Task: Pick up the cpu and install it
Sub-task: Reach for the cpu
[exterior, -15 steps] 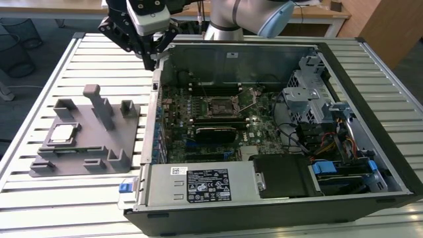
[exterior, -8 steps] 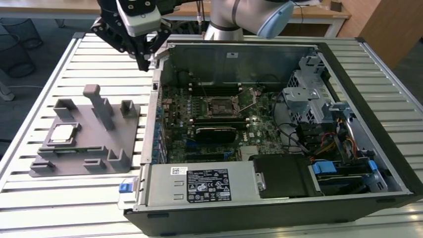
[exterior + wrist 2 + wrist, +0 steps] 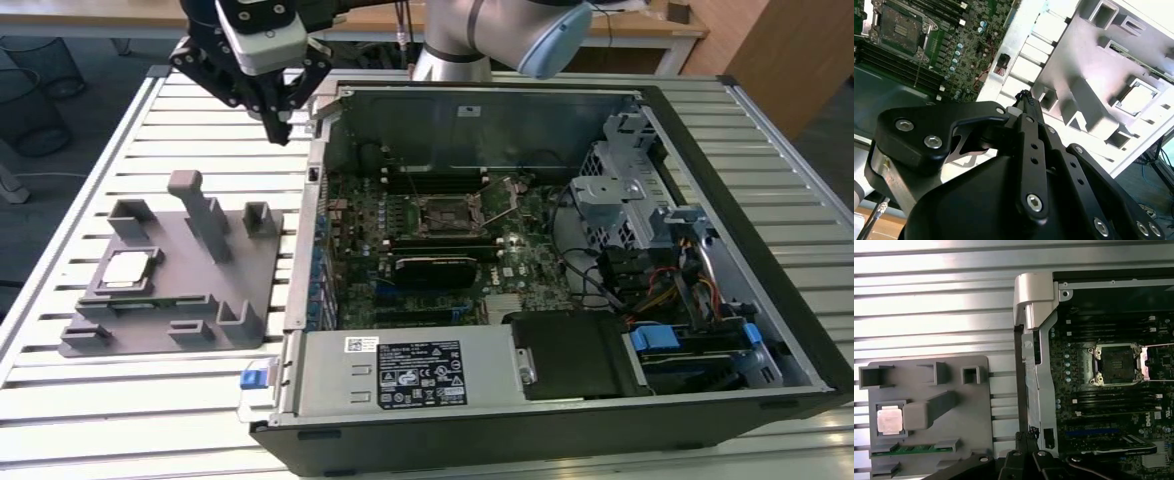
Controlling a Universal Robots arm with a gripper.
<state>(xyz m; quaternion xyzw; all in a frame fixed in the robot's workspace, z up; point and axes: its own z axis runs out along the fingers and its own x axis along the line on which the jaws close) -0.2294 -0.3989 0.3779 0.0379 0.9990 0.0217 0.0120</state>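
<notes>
Beside the case wall [image 3: 1029,365] | your gripper [image 3: 278,128] hangs, fingers pressed together, empty | cpu [image 3: 127,268] flat in holder tray [image 3: 147,338], well apart, toward the exterior view's left

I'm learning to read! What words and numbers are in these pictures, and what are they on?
Only one word can be quoted.
Black label on the silver power supply: white print, too small to read.
Small white sticker beside it: too small.
White tag on the case wall: blurred.
White print on the motherboard, first wrist view: "DELL"; the rest too blurred.
The cpu and grey holder: no words seen.
</notes>
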